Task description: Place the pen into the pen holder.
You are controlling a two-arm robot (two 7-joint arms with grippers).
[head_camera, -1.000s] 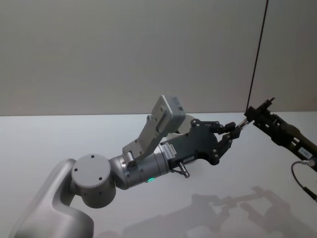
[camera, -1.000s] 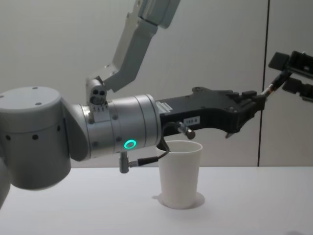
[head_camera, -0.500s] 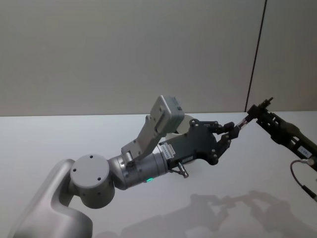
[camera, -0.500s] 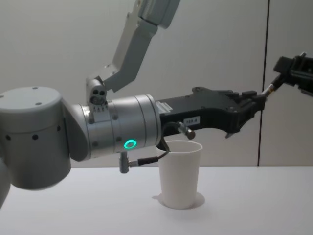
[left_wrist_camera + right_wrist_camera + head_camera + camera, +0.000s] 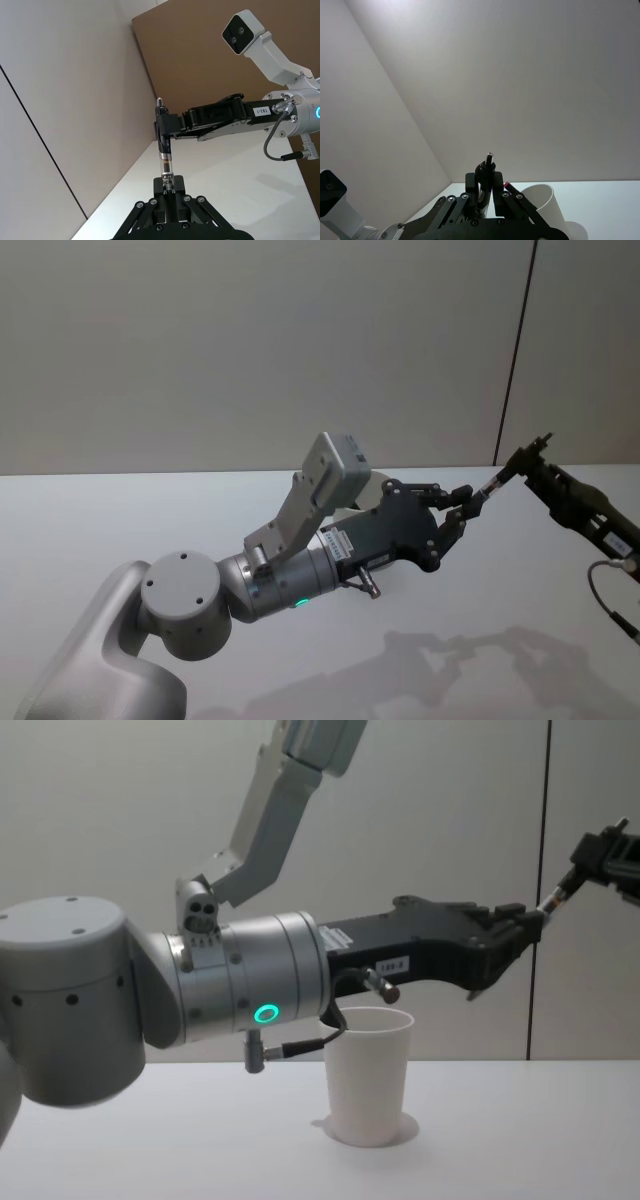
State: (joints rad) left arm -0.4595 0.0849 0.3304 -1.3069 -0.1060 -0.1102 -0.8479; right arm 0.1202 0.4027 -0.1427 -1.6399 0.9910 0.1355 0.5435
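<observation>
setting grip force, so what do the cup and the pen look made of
Pen holder: looks like paper, matte white, with a thin wall and a rolled rim. Pen, gripped by the left gripper and the right gripper: glossy barrel with silvery bands, plastic or metal, hard to say which.

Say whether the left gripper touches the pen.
Touching: left wrist view shows the left gripper pinching one end of the pen, the right gripper clamping the barrel.
</observation>
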